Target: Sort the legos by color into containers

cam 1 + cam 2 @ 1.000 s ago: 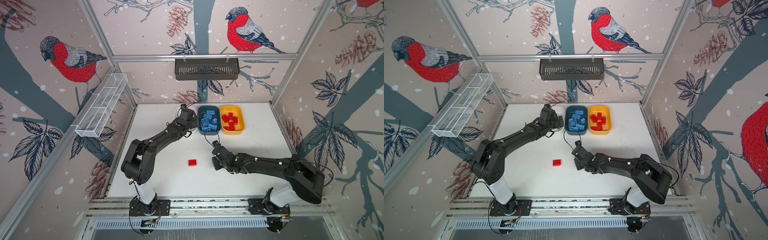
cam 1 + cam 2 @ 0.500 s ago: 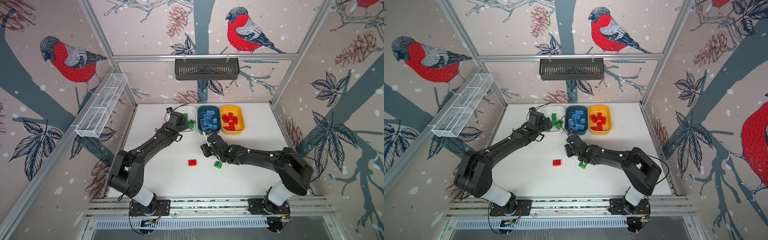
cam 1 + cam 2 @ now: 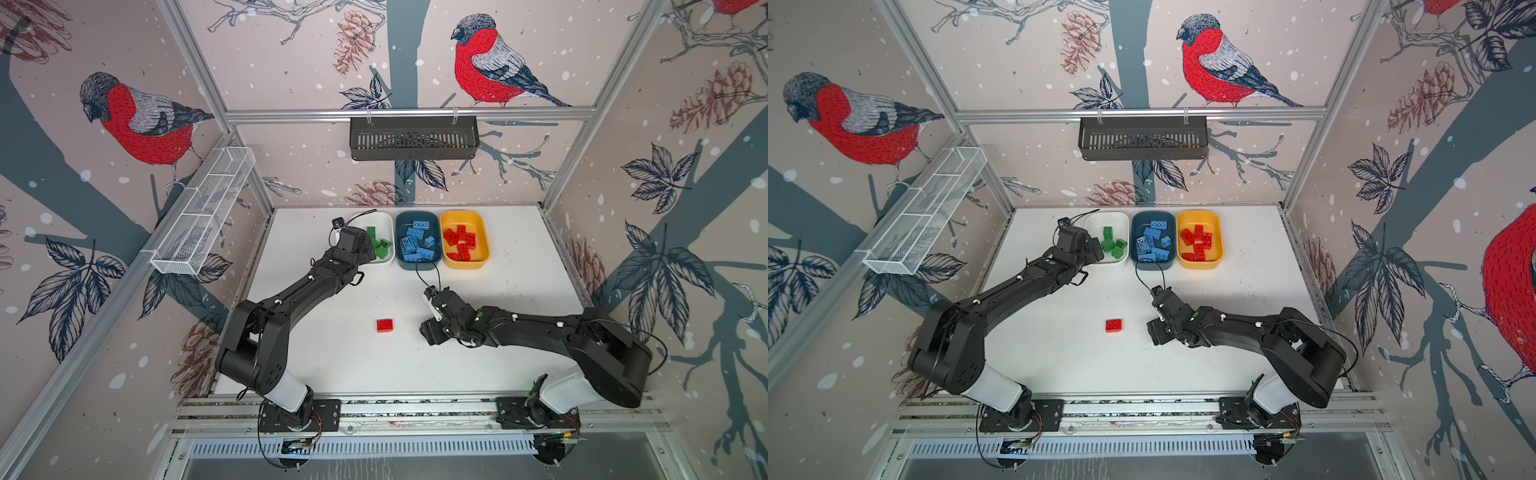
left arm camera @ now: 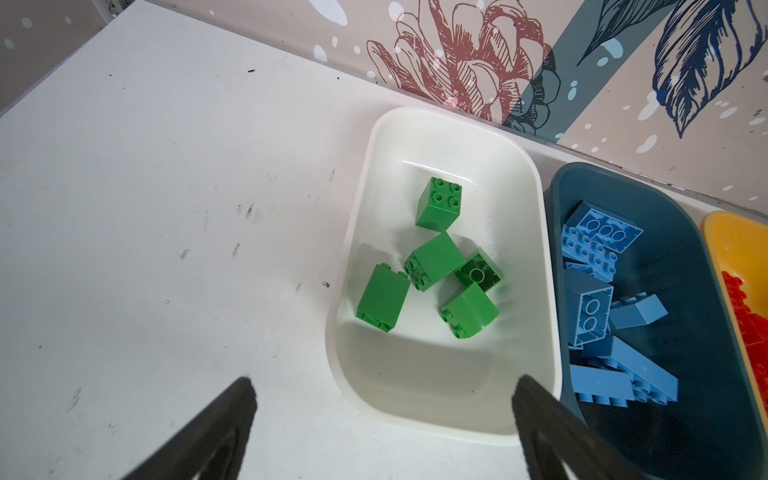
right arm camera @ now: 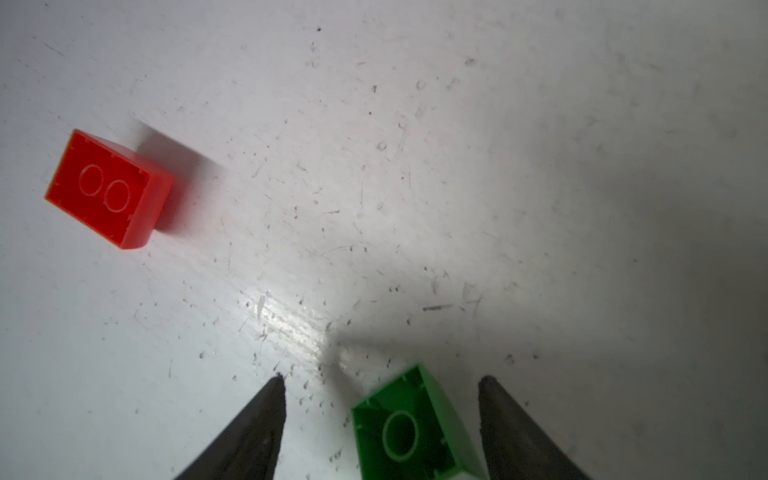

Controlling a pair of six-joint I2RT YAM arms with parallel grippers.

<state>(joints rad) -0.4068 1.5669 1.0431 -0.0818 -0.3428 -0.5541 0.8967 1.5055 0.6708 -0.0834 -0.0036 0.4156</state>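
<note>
Right tool (image 5: 382, 378) has swung back beside the red brick (image 5: 108, 189), jaws parted astride the green brick (image 5: 411, 428) — next, clench, lift; left tool (image 4: 384, 379) gapes empty.

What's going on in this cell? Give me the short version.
Two arms are sorting lego bricks by color. The white tub holds green bricks, the teal tub blue bricks, the yellow tub red bricks. The left gripper hangs open by the white tub. The right gripper is open around a green brick lying studs-down on the table; a red brick lies loose nearby.
</note>
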